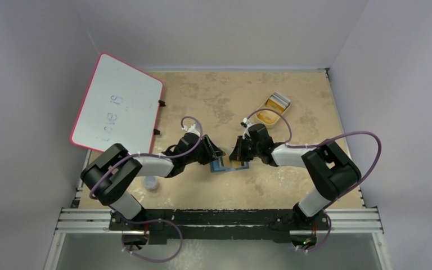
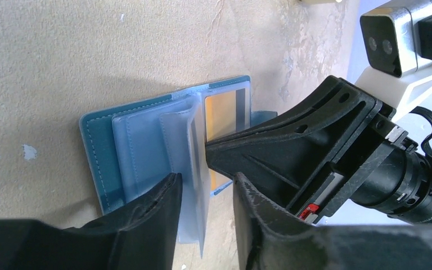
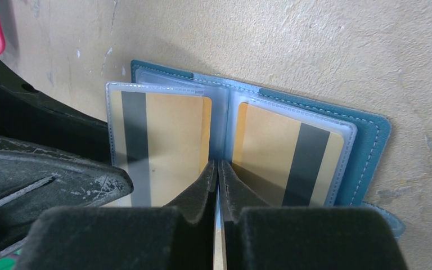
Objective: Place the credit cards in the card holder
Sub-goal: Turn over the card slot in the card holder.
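The card holder (image 1: 229, 165) lies open on the table (image 1: 230, 191) between the two arms. Two orange credit cards (image 3: 169, 143) with dark stripes sit in its clear pockets, one on each side of the spine. The right gripper (image 3: 218, 167) has its jaws pressed together at the spine on a thin pale edge (image 3: 219, 253); whether it is a leaf or a card I cannot tell. The left gripper (image 2: 205, 185) has its jaws spread, with clear pocket leaves (image 2: 197, 140) standing between them and the holder's near edge hidden beneath. Well apart, a yellow-orange tray (image 1: 260, 108) holds cards too small to count.
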`<control>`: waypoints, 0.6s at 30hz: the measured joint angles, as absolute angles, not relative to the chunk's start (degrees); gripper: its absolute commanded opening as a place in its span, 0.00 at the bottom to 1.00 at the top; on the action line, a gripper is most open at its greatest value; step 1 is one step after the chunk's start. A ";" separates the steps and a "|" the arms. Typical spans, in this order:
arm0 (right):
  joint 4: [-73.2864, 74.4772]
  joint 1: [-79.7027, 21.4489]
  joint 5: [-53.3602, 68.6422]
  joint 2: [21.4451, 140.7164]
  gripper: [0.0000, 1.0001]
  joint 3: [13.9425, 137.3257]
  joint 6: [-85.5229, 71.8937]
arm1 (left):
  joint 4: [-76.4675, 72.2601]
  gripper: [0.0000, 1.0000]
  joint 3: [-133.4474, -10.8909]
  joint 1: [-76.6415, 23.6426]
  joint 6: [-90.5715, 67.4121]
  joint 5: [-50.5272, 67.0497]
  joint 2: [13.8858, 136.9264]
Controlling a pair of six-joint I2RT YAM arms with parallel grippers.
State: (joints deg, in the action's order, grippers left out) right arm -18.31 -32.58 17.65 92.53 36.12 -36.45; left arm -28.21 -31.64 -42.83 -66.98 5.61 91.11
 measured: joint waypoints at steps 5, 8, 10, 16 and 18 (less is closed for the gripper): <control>-18.13 -32.58 17.61 92.49 0.06 36.16 -36.40 | -27.11 0.11 -31.75 -42.83 -66.89 5.34 90.96; -17.39 -32.58 17.47 92.49 0.08 36.62 -35.99 | -24.80 0.08 -32.32 -42.83 -66.78 4.67 90.50; -16.47 -32.60 17.34 92.44 0.09 37.08 -35.57 | -22.50 0.05 -33.04 -42.83 -66.48 4.08 90.08; -11.20 -32.64 14.87 89.10 0.17 37.65 -33.98 | -13.52 0.00 -36.93 -42.89 -65.06 2.72 88.55; -9.52 -32.67 14.04 87.44 0.19 37.74 -33.52 | -10.37 0.00 -38.72 -42.92 -64.12 2.22 88.25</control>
